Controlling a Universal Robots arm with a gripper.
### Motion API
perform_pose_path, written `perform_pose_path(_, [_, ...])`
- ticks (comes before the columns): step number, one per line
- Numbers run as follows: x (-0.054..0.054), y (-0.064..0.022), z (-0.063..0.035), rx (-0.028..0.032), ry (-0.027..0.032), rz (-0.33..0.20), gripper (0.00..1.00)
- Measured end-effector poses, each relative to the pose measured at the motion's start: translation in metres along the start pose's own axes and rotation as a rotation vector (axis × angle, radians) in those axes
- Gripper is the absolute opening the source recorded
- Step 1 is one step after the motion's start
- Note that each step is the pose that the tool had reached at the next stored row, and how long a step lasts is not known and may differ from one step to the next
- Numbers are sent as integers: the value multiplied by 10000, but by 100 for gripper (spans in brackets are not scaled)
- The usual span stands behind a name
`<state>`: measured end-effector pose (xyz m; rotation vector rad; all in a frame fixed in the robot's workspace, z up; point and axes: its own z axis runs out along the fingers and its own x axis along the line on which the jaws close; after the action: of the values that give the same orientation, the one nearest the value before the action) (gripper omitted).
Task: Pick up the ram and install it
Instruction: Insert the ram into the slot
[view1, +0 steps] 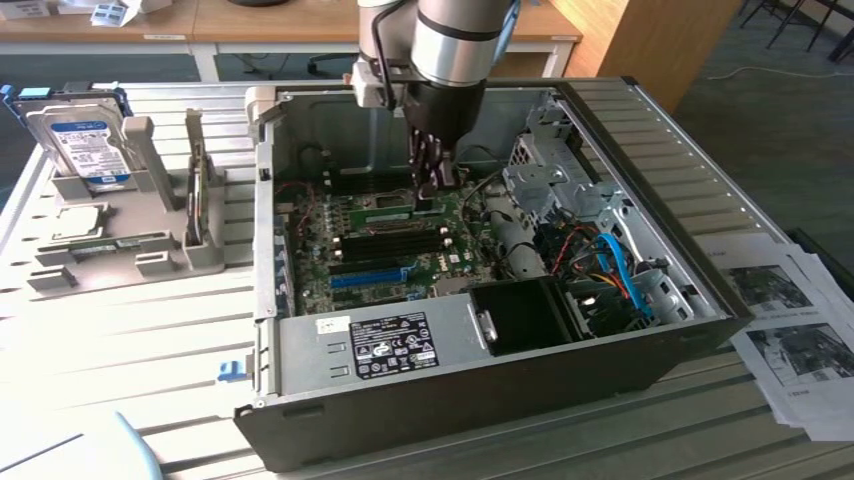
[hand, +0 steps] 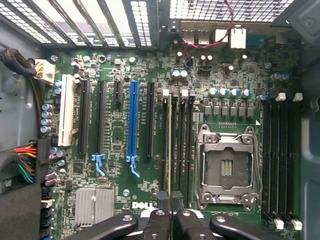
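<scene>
**Ram Gripped Edge-On at a Memory Slot Inside the Open Case**

Closest in the wrist view, the gripper (hand: 170, 199) is seen with its two dark fingers (hand: 163, 200) drawn narrow and closed on the near end of the ram (hand: 170, 145). The ram is viewed edge-on as a thin yellow-green line. It stands upright along one of the black memory slots (hand: 179, 145) on the motherboard (hand: 235, 85). Whether it is pressed fully home cannot be told from this angle.

On one side of that bank of slots the bare CPU socket (hand: 227, 165) is found, framed in metal, and a second bank of memory slots (hand: 280, 160) lies beyond it. On the other side, past a black expansion slot (hand: 150, 120), the long blue slot (hand: 132, 125) is set. A ribbed silver heatsink (hand: 95, 205) is placed near the blue slot's latch end.

In the exterior view the labelled power supply (view1: 387, 340) is seen at the front of the open computer case (view1: 694, 170). Behind it the blue slot (view1: 367, 277) is visible on the board. Further in, the gripper (view1: 427, 195) is lowered to the board at the end of the robot arm (view1: 461, 40), which comes down from above.

The case is carried on a slatted counter (view1: 160, 330). Printed sheets (view1: 794, 330) are spread on it at the exterior view's right. Towards the far corner at the exterior view's left, a hard drive (view1: 83, 140) with a blue-and-white label is held upright in a grey stand (view1: 120, 255).
</scene>
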<state>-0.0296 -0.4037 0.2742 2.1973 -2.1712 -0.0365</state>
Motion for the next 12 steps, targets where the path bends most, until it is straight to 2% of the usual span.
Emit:
perform_pose_path(7, [18,4,1,1,-1,0,11])
perform_pose_path(12, [18,92,6,24,-20,-1,11])
